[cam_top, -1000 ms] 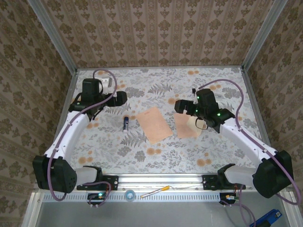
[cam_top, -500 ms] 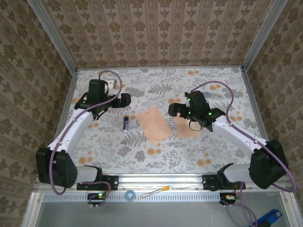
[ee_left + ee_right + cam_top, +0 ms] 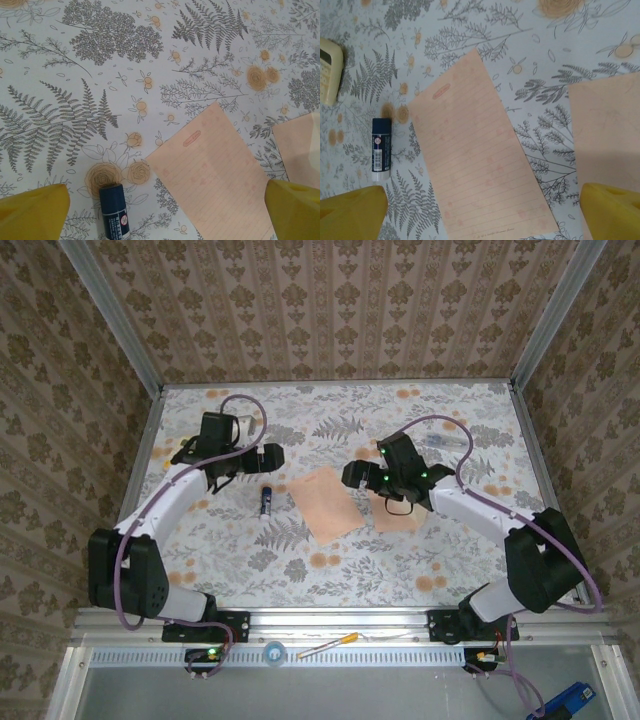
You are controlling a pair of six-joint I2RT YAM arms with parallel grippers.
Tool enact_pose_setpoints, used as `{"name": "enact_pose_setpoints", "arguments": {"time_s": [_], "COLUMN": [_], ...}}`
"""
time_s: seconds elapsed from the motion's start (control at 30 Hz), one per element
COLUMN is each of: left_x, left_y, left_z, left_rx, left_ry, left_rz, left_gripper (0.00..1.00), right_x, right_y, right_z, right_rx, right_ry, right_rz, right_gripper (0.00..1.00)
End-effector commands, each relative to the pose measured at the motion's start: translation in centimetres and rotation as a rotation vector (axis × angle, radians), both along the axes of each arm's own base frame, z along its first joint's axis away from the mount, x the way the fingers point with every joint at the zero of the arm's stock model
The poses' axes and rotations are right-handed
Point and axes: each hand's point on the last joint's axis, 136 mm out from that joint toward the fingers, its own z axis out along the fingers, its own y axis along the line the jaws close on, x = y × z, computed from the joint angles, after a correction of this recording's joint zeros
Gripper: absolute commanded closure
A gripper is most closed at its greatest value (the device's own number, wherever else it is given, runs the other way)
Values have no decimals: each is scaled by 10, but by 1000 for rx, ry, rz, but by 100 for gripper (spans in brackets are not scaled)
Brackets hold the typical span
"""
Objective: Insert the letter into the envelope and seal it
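The letter (image 3: 325, 503) is a lined salmon-pink sheet lying flat and askew at the table's middle; it also shows in the wrist views (image 3: 215, 175) (image 3: 480, 150). To its right lies the envelope (image 3: 402, 514) (image 3: 610, 135) (image 3: 300, 145), its far end covered by my right arm. My left gripper (image 3: 265, 458) (image 3: 162, 215) hovers open above the letter's far left corner. From the right, my right gripper (image 3: 352, 476) (image 3: 480, 215) hangs open over the letter's right side. Neither holds anything.
A dark-blue glue stick (image 3: 266, 502) (image 3: 114, 212) (image 3: 381, 150) lies just left of the letter. A small cream device (image 3: 329, 70) sits at the far left. A pen (image 3: 325, 645) and a tape roll (image 3: 274, 650) rest on the near rail. Walls enclose the table.
Both arms have swung inward towards the letter: the left gripper moved right, the right gripper moved left and now overlaps the envelope. Both stayed open; the papers have not moved.
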Motion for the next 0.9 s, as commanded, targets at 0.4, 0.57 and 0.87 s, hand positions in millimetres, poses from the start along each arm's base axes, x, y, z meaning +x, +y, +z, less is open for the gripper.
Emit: {"name": "enact_pose_setpoints", "arguments": {"time_s": [0.4,0.57,0.87], "left_x": [-6,-5,2], "left_y": [-15,-25,-49], "left_z": [-23,-30,-43], "left_rx": [-49,-80,-123], "left_ry": [79,101,139], "left_rz": [-4,-8,-22], "left_gripper": [0,0,0], "right_x": [-20,-28,-31], "right_y": [25,28,39], "right_z": [-2,-15,-39], "right_rx": [88,102,163], "right_ry": [82,140,204], "right_rz": [135,155,161], "right_gripper": [0,0,0]}}
